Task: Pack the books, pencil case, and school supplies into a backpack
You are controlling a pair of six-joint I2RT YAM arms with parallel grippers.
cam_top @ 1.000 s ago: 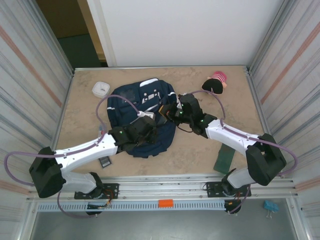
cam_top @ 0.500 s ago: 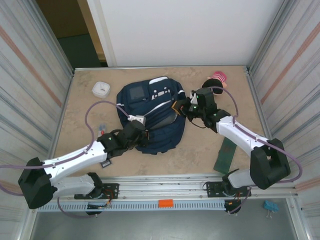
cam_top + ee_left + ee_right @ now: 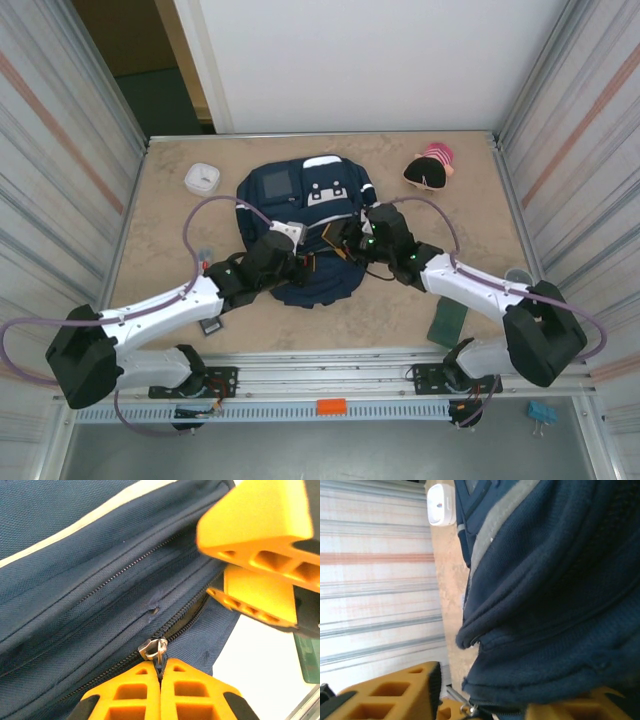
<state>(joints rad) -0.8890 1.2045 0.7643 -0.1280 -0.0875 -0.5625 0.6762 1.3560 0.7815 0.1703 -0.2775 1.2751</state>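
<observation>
At near edge, 4 o'clock of the backpack (image 3: 330, 205), dark green book (image 3: 447, 320) lay unpacked. Left gripper (image 3: 161, 669) pinched tight on zipper pull (image 3: 154, 649); right gripper (image 3: 346, 239) was closing on a fabric fold at 3 o'clock. Likely unzipping; next, draw pull along track once fabric is held. No legible writing.

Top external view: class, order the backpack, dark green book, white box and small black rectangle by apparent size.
1. backpack
2. dark green book, partly under the right arm
3. white box
4. small black rectangle
</observation>
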